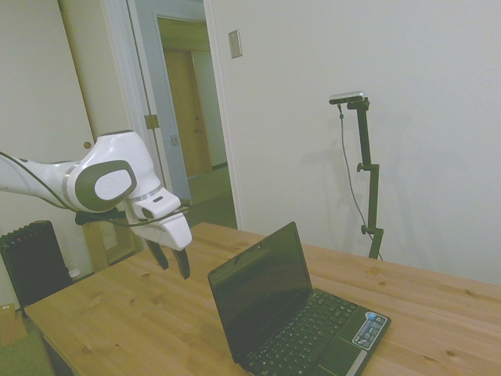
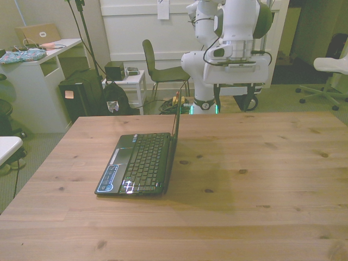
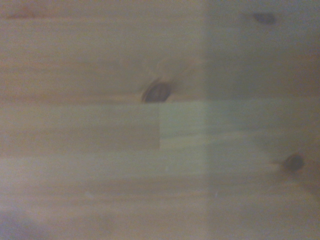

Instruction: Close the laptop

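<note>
Side view: gripper [image 1: 171, 261] hangs in the air above the table [image 1: 117, 321], behind the laptop's lid and apart from it.
Claw: two dark fingers spread with a clear gap between them, nothing held; the front view shows them wide apart.
Laptop: the laptop [image 1: 293, 313] sits open on the table, lid [image 1: 260, 286] raised near upright, screen dark, keyboard [image 1: 309, 329] exposed.
Front view, laptop: the laptop [image 2: 140, 160] lies on the table [image 2: 244, 185] toward the front view's left; the lid [image 2: 176, 122] is seen edge-on as a thin upright line.
Front view, gripper: the gripper [image 2: 234, 102] is beyond the laptop lid, toward the front view's right of it, near the table's far edge, not touching the laptop.
Wrist view: only blurred wood of the table [image 3: 100, 150] with dark knots; no laptop in the patch.
Background: a chair [image 2: 160, 70] stands on the floor beyond the laptop.
</note>
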Tool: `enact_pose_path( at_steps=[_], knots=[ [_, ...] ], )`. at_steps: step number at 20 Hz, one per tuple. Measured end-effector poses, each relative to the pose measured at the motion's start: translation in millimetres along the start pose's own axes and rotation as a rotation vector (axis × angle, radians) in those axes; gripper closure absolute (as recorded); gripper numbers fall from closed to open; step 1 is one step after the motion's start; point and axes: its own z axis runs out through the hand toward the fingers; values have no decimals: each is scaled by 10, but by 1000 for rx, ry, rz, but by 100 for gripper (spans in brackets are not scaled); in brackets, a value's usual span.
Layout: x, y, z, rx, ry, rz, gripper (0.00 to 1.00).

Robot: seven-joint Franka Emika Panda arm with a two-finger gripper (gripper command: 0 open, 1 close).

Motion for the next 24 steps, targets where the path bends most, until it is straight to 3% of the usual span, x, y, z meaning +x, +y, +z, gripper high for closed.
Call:
enact_pose_path(
  at_steps=[6, 11, 12, 24],
  knots=[
    [892, -57, -68, -14, 89, 227, 0],
    [1236, -304, -60, -5, 125, 297, 0],
    [1284, -347, -21, -6, 122, 305, 100],
    [1386, -372, -14, -16, 105, 327, 100]
  ],
)
